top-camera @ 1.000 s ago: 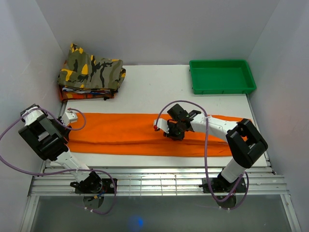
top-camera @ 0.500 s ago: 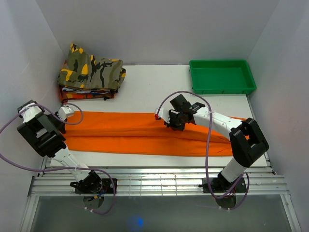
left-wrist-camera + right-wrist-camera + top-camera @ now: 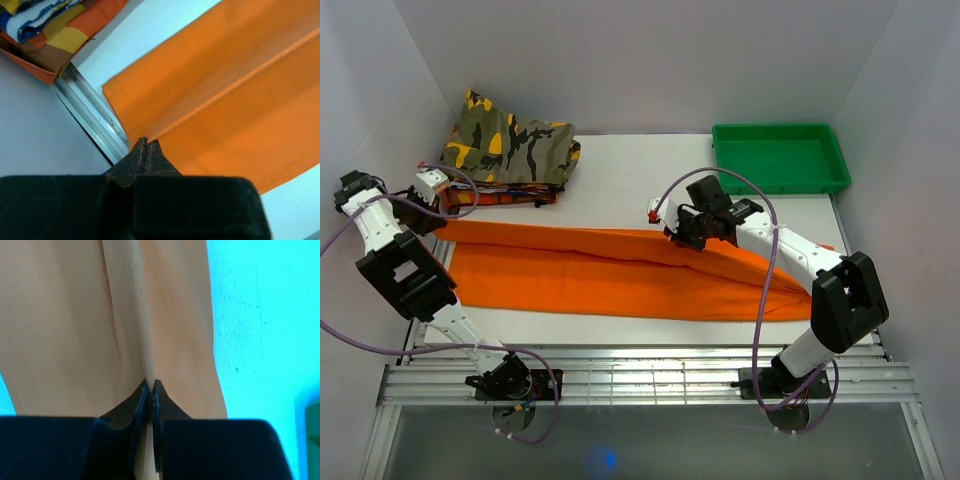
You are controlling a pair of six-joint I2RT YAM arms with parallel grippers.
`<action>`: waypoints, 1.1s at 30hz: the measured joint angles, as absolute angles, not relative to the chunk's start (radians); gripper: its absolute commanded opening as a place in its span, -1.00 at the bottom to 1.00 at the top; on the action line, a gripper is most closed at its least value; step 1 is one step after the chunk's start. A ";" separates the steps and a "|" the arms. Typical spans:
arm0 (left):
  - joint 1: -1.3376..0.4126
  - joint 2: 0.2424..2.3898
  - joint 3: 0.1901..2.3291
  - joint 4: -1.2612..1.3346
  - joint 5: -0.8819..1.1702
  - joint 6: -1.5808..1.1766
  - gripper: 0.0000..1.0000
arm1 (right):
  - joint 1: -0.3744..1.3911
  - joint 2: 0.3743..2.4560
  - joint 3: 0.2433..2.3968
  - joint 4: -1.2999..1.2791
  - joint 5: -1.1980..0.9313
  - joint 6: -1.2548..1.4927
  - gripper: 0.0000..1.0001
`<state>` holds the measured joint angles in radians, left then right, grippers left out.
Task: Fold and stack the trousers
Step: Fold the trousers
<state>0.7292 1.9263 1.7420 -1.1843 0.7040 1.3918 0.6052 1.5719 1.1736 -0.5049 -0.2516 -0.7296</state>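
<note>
The orange trousers lie lengthwise across the table, and their far edge is pulled up off the surface. My left gripper is at the trousers' left end, beside the camouflage pile. In the left wrist view the left gripper is shut on the trousers at a raised seam line. My right gripper sits at the middle of the far edge. In the right wrist view the right gripper is shut on a ridge of the trousers, which hang below it.
A folded camouflage garment lies on a stack of clothes at the back left; the stack's edge shows in the left wrist view. A green tray stands at the back right. The table's metal rail runs just left of the trousers' end.
Both grippers have shut on the trousers. The left has swung back toward the camouflage pile, the right has moved back, and the trousers' far edge has risen with them.
</note>
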 measured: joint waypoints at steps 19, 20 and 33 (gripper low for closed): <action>0.673 1.943 1.819 -0.948 0.791 1.080 -1.00 | 0.556 1.552 1.214 -0.445 -0.266 -0.691 -0.85; 0.673 1.943 1.825 -0.939 0.797 1.067 -1.00 | 0.556 1.551 1.216 -0.439 -0.266 -0.689 -0.85; 0.671 1.924 1.804 -0.905 0.812 1.043 -1.00 | 0.543 1.477 1.203 -0.420 -0.277 -0.693 -0.85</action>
<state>0.6712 1.9244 1.8042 -0.9047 0.8120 1.0431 0.5434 1.4765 1.2034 -0.4202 -0.2771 -0.6926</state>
